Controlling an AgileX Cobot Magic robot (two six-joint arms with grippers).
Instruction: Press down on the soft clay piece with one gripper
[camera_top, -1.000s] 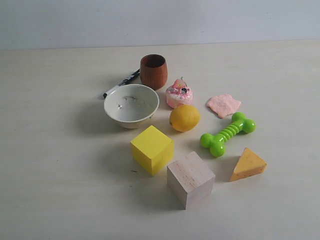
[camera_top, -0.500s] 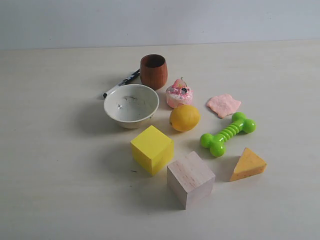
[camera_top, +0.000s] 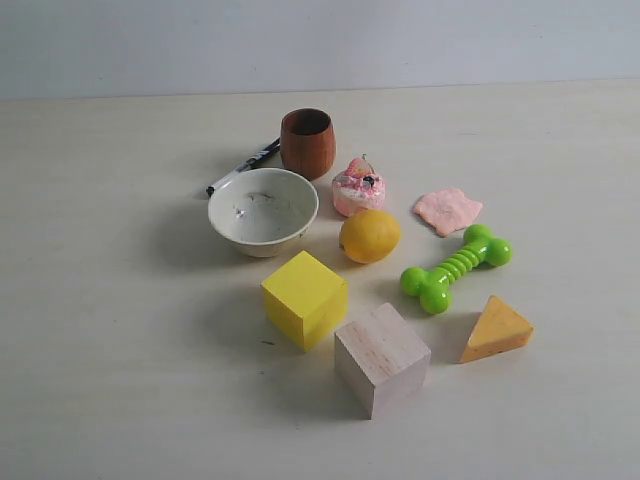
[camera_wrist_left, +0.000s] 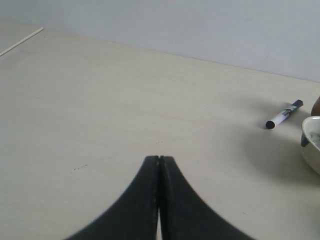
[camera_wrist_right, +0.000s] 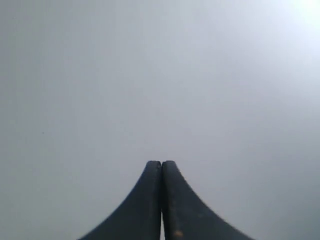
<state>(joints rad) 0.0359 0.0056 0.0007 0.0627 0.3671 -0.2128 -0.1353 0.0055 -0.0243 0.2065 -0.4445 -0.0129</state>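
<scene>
The soft clay piece (camera_top: 448, 210) lies flat on the table at the right of the exterior view, a thin salmon-pink patty with ragged edges, just behind the green bone toy (camera_top: 456, 267). Neither arm shows in the exterior view. My left gripper (camera_wrist_left: 159, 158) is shut with nothing in it, over bare tabletop, with the marker and bowl rim off to one side. My right gripper (camera_wrist_right: 161, 163) is shut and empty too, facing a plain grey wall. The clay is out of sight in both wrist views.
Around the clay stand a pink-and-white cake chunk (camera_top: 357, 188), a lemon (camera_top: 369, 236), an orange wedge (camera_top: 496, 329), a wooden cube (camera_top: 381, 358), a yellow cube (camera_top: 304, 298), a white bowl (camera_top: 263, 210), a brown cup (camera_top: 307, 142) and a marker (camera_top: 243, 166).
</scene>
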